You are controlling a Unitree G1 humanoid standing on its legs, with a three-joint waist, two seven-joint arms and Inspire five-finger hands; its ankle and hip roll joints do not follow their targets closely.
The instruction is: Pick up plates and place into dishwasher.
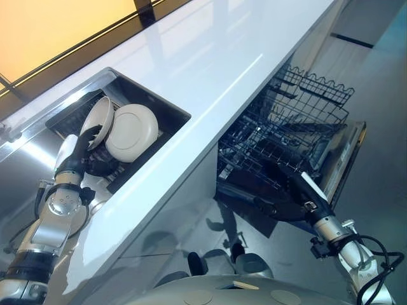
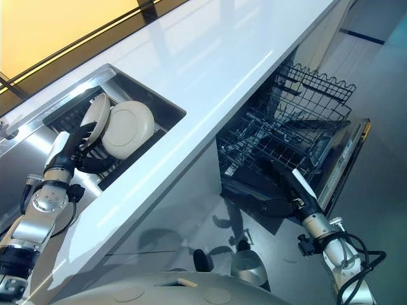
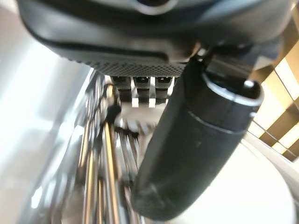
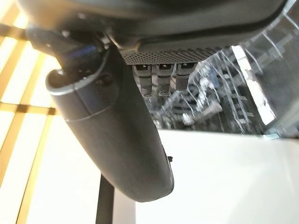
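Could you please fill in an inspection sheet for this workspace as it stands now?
Surface: white countertop, glossy, nothing seen lying on it.
Job's things: two pale plates stand on edge in the rack of the sink; dishwasher door is down, with its wire rack pulled out and no plates in it.
Clutter: nothing seen.
Hands: left hand is in the sink at the plates, fingers against the rear one; whether it grips cannot be told. Right hand is low by the dishwasher rack, fingers straight, holding nothing.
Cables: nothing seen apart from the robot's own.
Surroundings: orange-lit panel beyond the countertop; grey floor.
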